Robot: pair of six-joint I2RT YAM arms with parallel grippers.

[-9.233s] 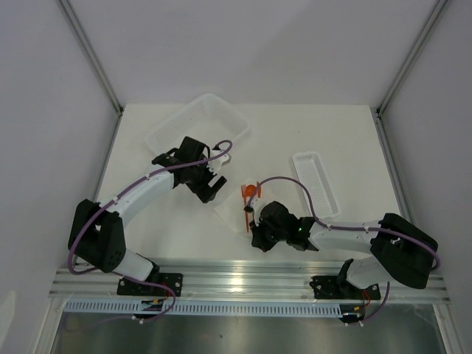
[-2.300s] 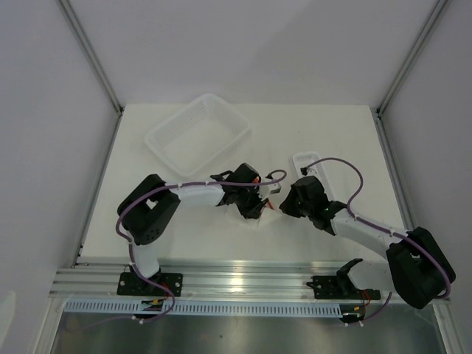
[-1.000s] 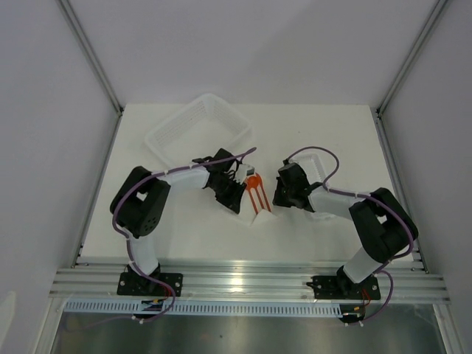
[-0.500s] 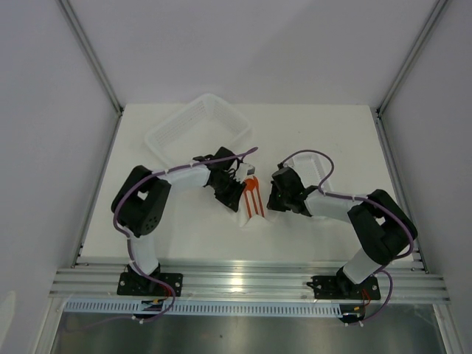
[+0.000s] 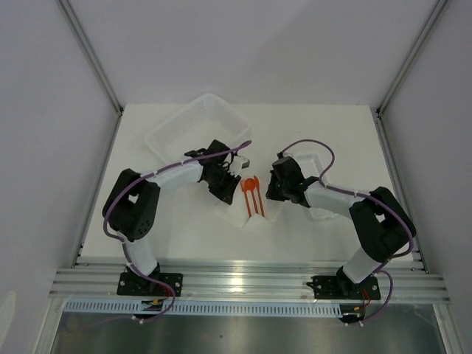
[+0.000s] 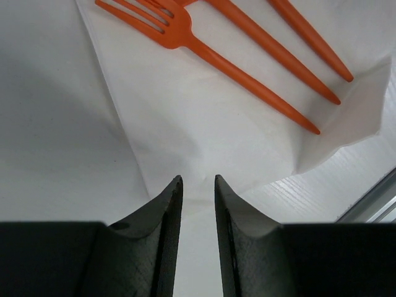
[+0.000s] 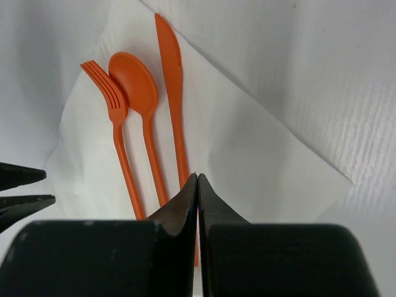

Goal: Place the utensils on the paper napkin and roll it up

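Utensils [image 5: 252, 196]: three orange pieces, a fork [image 7: 115, 117], a spoon [image 7: 135, 79] and a knife [image 7: 172, 68]. They lie side by side on the napkin, with their heads pointing away from the arms' bases.
Napkin [image 7: 266, 154]: a thin white sheet, not quite flat on the tabletop [image 5: 332, 125], in the middle between the two arms.
Left pincer [image 6: 197, 201]: low at the napkin's edge, on the fork's side. Its fingers are a thin gap apart, and I see nothing between them.
Right pincer [image 7: 197, 185]: fingers pressed together, holding nothing, with the tips just beside the knife's handle.
Basket [image 5: 193, 131]: the big white mesh one, well apart, behind the left arm.
Step in hand: the putting down looks done, so I think the rolling comes now.
Doing it well: pinch just the paper at one edge, lift it a little, and fold it over all three pieces at once. Go slow, because thin paper tears and slippy plastic slides. The other pincer could press the far side so the sheet does not drag.
Top view: shows both arms and the basket, but the white napkin almost vanishes into the white tabletop.
Left wrist view: shows the paper's edge plainly, and one corner that looks bent up. Only the fork's head fits in; the rest is handles.
Right wrist view: shows all three heads, with the left pincer's tips peeking in at the side.
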